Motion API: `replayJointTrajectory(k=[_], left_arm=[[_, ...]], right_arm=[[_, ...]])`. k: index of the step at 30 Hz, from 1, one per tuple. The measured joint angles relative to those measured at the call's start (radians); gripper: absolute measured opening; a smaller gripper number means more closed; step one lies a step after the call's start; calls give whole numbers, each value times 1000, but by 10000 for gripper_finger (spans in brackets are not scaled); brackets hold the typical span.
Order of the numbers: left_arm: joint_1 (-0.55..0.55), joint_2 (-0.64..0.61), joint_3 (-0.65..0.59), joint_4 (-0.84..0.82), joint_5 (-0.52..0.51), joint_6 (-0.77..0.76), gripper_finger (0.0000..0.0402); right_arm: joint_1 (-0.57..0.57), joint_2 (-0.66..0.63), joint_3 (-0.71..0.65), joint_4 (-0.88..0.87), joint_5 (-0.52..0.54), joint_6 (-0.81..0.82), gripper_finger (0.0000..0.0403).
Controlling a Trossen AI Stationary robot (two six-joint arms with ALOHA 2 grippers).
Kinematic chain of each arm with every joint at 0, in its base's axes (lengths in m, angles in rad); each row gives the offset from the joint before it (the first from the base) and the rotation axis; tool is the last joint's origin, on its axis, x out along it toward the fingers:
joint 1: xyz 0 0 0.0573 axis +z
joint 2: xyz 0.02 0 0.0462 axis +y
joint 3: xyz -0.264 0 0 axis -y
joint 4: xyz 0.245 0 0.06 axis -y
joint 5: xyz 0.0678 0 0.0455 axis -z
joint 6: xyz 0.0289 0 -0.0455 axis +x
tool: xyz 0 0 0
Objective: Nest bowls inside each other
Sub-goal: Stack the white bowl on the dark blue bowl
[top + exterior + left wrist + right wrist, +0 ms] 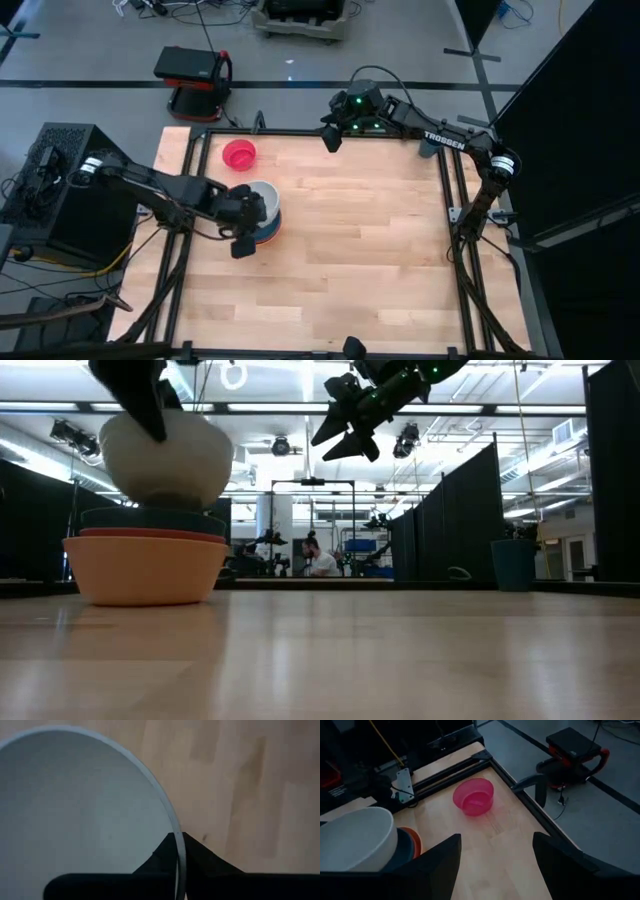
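Note:
A pale white bowl (pixel 263 198) hangs over a stack of teal (pixel 150 520), red (pixel 150 535) and orange (pixel 145 570) bowls at the table's left middle. My left gripper (pixel 245 215) is shut on it. The orange bowl stands on the table by its base. The white bowl's underside (pixel 165 495) is close over the teal bowl; whether they touch I cannot tell. A smaller pink bowl (pixel 239 154) stands alone near the far left corner. My right gripper (pixel 331 135) hangs open, high over the far edge. My left gripper pinches the white bowl's rim (pixel 178 851) on the bowl's near-left side. One finger (pixel 157 860) is inside the bowl and the other (pixel 205 862) is outside. The fingers slant down from the table's left. The bowl hangs over the stack, mouth roughly up.
Black frame rails (pixel 452 200) run along the table's edges. A red and black device (pixel 195 75) sits on the floor beyond the far left corner. The table's middle and right half (pixel 370 240) are bare wood but for a blue cup at the far right corner.

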Motion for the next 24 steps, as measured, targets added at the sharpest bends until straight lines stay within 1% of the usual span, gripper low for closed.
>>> replayJointTrajectory(k=[10, 17, 24], left_arm=[[-65, 98, 0, -50, -44, 93, 0], [-66, 131, 0, -94, -41, 123, 0], [-67, 158, -7, -104, -41, 122, 0]], right_arm=[[1, 0, 0, -1, 0, 13, 233], [6, 0, 0, -2, 0, 13, 233], [7, 0, 0, -2, -5, 17, 233]])
